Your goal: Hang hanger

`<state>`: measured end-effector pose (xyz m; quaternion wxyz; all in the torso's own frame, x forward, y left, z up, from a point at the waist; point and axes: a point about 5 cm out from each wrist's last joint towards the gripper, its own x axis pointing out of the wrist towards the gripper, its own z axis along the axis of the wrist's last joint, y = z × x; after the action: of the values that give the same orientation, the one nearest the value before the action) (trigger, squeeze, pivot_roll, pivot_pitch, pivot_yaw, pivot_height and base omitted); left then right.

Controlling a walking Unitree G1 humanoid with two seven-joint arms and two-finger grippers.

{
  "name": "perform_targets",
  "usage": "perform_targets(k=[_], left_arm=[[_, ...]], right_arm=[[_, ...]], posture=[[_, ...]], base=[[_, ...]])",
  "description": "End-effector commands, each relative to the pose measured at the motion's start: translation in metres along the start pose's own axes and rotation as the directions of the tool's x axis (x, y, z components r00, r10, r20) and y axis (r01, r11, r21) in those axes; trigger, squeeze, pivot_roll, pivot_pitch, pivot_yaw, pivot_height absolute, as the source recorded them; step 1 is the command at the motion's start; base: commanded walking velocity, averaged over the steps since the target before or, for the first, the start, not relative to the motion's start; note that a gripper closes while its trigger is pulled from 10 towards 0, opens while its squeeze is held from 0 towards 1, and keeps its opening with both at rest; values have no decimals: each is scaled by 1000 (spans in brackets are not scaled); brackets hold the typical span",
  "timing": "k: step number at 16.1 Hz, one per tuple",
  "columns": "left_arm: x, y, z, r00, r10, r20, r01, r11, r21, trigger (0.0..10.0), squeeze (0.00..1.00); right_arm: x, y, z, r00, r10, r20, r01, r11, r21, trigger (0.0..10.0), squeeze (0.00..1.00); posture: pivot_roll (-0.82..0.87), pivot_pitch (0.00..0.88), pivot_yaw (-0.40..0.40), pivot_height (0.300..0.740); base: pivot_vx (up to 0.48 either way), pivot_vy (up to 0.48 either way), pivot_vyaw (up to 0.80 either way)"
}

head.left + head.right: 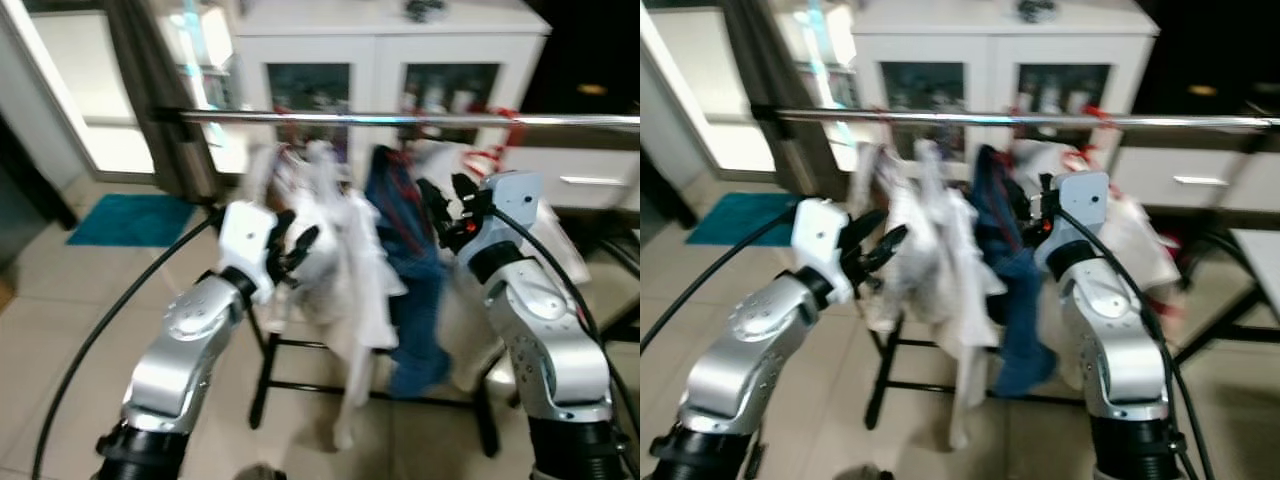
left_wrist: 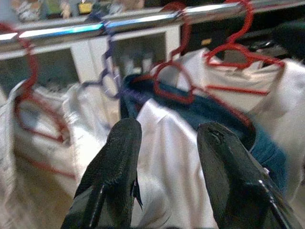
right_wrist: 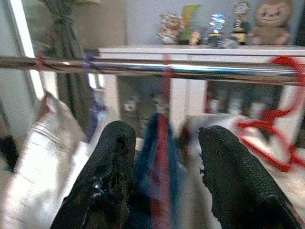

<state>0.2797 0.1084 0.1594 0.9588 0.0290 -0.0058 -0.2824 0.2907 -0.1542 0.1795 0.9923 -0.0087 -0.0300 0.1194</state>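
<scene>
Black fingers of the right gripper (image 3: pixel 162 191) stand apart, empty, just before a red hanger (image 3: pixel 163 143) carrying a blue garment (image 1: pixel 410 260), its hook on the rail (image 1: pixel 400 119) at twelve o'clock. The left gripper (image 1: pixel 290 250), also spread, faces white clothes (image 1: pixel 345 260) at three o'clock. Snagging neighbouring hangers risks dislodging them. Blur obscures hooks.

bright daylight, left window (image 1: pixel 60 90) | motion blur (all views) | rail (image 1: pixel 400 119) glare
</scene>
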Motion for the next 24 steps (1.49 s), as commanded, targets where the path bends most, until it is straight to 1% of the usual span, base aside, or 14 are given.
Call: perform_targets(k=[1,3,6,7,8,11,15,17,19,20,21,22,23,24], left_arm=[[-3,8,1,999,36,1,-36,999,11,10000,0],[-9,15,-2,998,59,-20,-58,998,20,10000,0],[-14,13,-8,996,76,-41,-75,997,29,10000,0],[-14,9,-5,997,67,-34,-66,998,24,10000,0],[-13,8,-4,998,63,-29,-63,998,21,10000,0],[-11,13,0,996,86,-13,-86,996,0,10000,0],[-12,15,-5,995,96,-29,-96,995,-12,10000,0],[-9,6,0,999,39,-10,-39,999,-15,10000,0],[-11,3,-1,999,-28,-30,28,1000,10,10000,0],[-18,8,-8,992,-84,-90,84,996,4,10000,0],[-19,8,-11,986,-123,-116,127,992,27,10000,0],[-19,7,-11,979,-160,-124,166,985,40,10000,0],[-19,6,-9,977,-181,-116,186,982,33,10000,0],[-19,6,-8,976,-188,-113,193,981,29,10000,0]], right_arm=[[3,6,2,1000,12,-14,-12,1000,-8,10000,0],[9,3,-1,997,-52,-60,52,999,-6,10000,0],[8,3,-5,995,-31,-92,32,999,7,10000,0],[7,5,-5,996,-20,-91,22,999,26,10000,898],[7,5,-5,996,-19,-90,22,999,34,10000,1000],[5,17,-10,993,-36,-111,46,995,88,10000,1000],[-3,20,-16,992,-36,-122,45,996,72,10000,1000],[-2,8,-20,985,-84,-148,90,995,37,10000,1000],[12,-1,-25,978,-118,-172,123,992,16,10000,1000],[34,-2,-25,979,-93,-179,104,993,51,10000,1000],[47,-6,-20,982,-79,-172,83,996,14,10000,1000],[60,-11,-15,983,-76,-169,77,997,-4,10000,1000],[73,-17,-10,982,-90,-168,94,995,18,10000,1000],[79,-20,-8,981,-101,-166,109,993,38,10000,1000]], posture=[[71,0,61,740],[77,0,34,740],[87,0,35,740],[100,0,37,740],[103,0,37,740],[88,0,45,740],[64,0,47,740],[96,0,52,740],[98,0,52,740],[85,0,67,740],[91,0,77,740],[88,0,76,740],[87,0,73,740],[88,0,74,740]], base=[[0,0,0],[0,0,0],[0,0,0],[0,0,0],[0,0,0],[0,0,0],[0,0,0],[0,0,0],[0,0,0],[0,0,0],[0,0,0],[0,0,0],[0,0,0],[0,0,0]])
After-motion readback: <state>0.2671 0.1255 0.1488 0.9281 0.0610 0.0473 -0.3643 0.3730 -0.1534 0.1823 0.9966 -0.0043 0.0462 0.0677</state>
